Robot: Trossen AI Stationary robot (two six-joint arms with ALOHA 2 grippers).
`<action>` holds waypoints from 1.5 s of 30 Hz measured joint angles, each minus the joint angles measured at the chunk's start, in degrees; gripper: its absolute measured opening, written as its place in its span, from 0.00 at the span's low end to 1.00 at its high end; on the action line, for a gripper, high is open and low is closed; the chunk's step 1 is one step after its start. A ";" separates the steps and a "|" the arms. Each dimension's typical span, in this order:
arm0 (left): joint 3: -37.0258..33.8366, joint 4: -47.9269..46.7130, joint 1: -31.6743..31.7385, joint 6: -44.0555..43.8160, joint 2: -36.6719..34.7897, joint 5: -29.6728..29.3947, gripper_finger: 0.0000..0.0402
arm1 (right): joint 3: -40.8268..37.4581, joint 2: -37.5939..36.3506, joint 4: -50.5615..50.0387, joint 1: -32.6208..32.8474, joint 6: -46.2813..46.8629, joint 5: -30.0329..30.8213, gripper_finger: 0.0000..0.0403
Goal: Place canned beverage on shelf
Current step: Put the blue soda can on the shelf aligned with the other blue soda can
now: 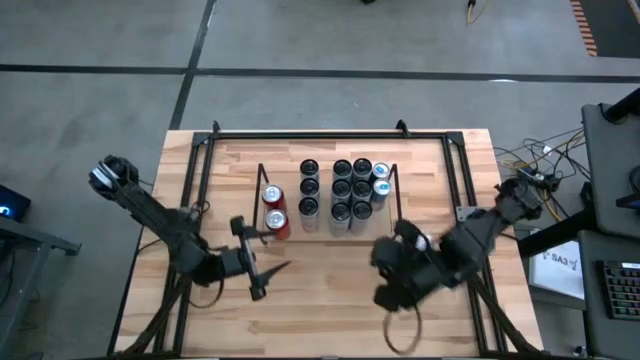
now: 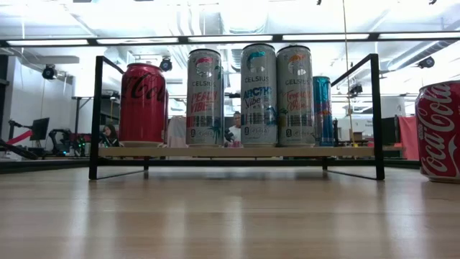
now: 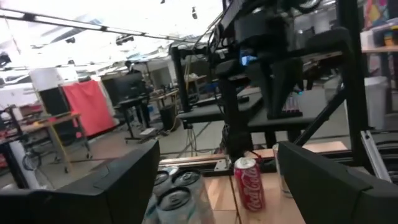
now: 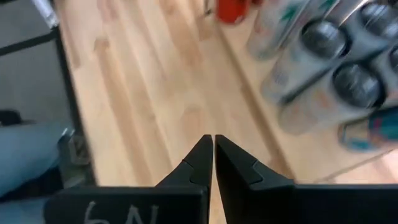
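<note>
My left gripper (image 1: 262, 272) fingers spread, empty, red cola can (image 1: 277, 224) just beyond them, shelf (image 1: 262, 178) left of it, right gripper (image 4: 213, 149) fingers pressed together over counter (image 1: 330, 310).

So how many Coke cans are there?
3: a front Coke can and a rear Coke can at the shelf's left end, a third Coke can on the table right of it. Others may hide.
</note>
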 joint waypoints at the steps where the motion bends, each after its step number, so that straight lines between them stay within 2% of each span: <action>1: 1.51 0.05 -0.34 -0.12 1.59 -0.94 0.77 | 0.00 0.08 -0.72 1.53 1.66 -0.03 0.02; 10: 17.15 -0.08 -2.75 6.28 16.15 -11.05 0.77 | -0.07 0.15 -7.36 10.52 16.11 -0.76 0.02; 15: 22.84 -0.07 -4.36 9.38 22.62 -11.45 0.77 | -0.08 0.62 -11.79 11.18 29.03 -10.02 0.02; 18: 24.65 0.00 -4.93 9.33 25.29 -11.92 0.77 | -0.54 0.94 -12.47 11.17 33.27 -13.44 0.02; 21: 26.41 0.11 -5.66 9.05 27.57 -15.68 0.77 | -0.96 0.94 -12.49 10.63 35.75 -17.03 0.02; 24: 28.12 0.11 -6.75 9.05 29.27 -20.83 0.77 | -2.20 0.91 -12.54 9.70 36.14 -19.60 0.02; 27: 30.04 0.00 -8.18 12.24 29.93 -23.24 0.77 | -4.69 0.89 -12.62 8.47 35.52 -21.37 0.02; 33: 31.91 0.01 -10.02 17.11 29.91 -24.03 0.77 | -10.63 0.52 -12.65 5.28 26.28 -28.04 0.02; 40: 31.45 0.12 -10.50 17.15 29.88 -27.24 0.77 | -15.96 -0.42 -12.58 2.80 20.63 -30.43 0.02; 45: 31.45 0.15 -10.49 17.15 29.88 -27.38 0.77 | -20.88 -4.32 -12.56 1.88 19.19 -31.30 0.02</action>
